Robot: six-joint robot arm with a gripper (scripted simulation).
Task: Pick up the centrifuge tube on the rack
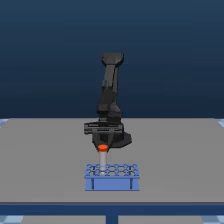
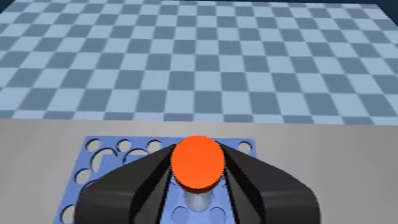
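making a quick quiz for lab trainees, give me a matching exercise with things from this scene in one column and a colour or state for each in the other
Things:
1. centrifuge tube's cap
2. rack
3. gripper
4. table

Colour or state:
A. light blue, grid of round holes
B. plain grey surface
C. orange-red
D. black, fingers either side of the cap

Pairs: 1-C, 2-A, 3-D, 4-B
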